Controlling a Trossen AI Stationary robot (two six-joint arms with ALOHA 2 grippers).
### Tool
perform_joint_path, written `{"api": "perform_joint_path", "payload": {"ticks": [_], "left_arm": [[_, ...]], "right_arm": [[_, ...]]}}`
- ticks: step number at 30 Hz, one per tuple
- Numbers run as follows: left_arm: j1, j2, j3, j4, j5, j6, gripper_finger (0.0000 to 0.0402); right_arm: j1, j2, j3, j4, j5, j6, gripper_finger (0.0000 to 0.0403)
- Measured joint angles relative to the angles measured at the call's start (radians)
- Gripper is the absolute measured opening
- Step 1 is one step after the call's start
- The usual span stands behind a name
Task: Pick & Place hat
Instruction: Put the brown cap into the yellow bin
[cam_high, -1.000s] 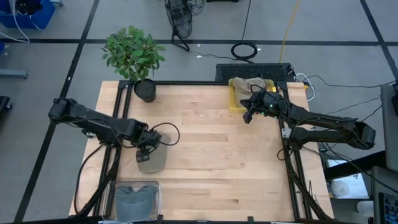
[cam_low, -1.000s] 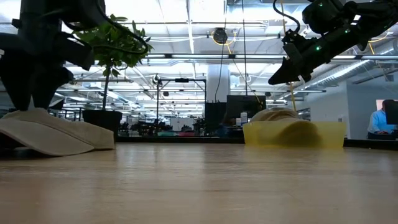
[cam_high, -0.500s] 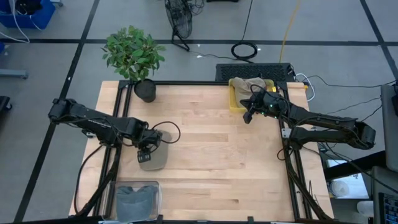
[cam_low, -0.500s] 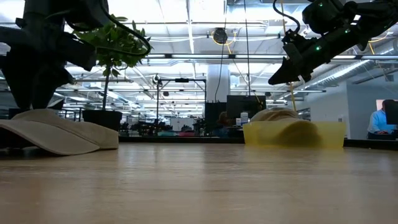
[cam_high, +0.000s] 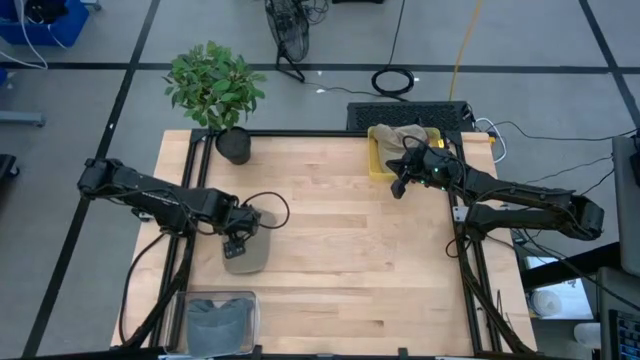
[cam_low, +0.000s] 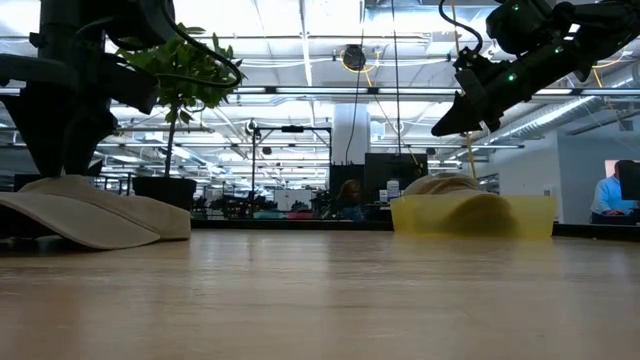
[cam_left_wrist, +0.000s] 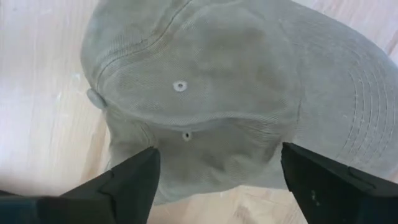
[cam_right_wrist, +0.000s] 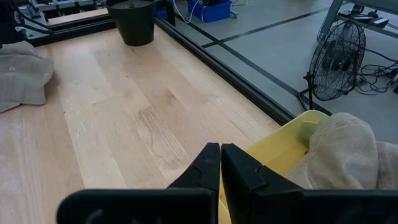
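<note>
While your left hand (cam_high: 236, 245) hangs just above the khaki hat (cam_high: 246, 255), you can see its fingers (cam_left_wrist: 127, 180) spread wide to either side of the crown, gripping nothing. That hat lies flat on the tabletop (cam_high: 340, 250) directly beneath the hand. Your right hand (cam_high: 398, 187) is pinched closed and empty, raised beside the yellow bin (cam_high: 382, 158) holding another hat (cam_right_wrist: 345, 149).

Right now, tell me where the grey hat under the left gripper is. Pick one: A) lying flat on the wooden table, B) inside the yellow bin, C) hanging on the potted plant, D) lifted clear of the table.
A: the hat lies on the bare wood of the table, and the left gripper hangs over it with its fingers spread to either side, not clamped on it.
</note>
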Motion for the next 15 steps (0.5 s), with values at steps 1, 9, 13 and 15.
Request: {"api": "perform_joint_path", "payload": {"ticks": [1, 9, 13, 15], "left_arm": [[0.0, 0.0, 0.0, 0.0, 0.0, 0.005, 0.0331], [0.0, 0.0, 0.0, -0.004, 0.0, -0.004, 0.0303], [0.0, 0.0, 0.0, -0.005, 0.025, -0.003, 0.0285], [0.0, 0.0, 0.0, -0.005, 0.042, 0.0, 0.028]], "right_arm": [[0.0, 0.0, 0.0, 0.0, 0.0, 0.0, 0.0004], [0.0, 0.0, 0.0, 0.0, 0.0, 0.0, 0.0004], [0.0, 0.0, 0.0, 0.0, 0.0, 0.0, 0.0004], [0.0, 0.0, 0.0, 0.0, 0.0, 0.0, 0.0004]]}}
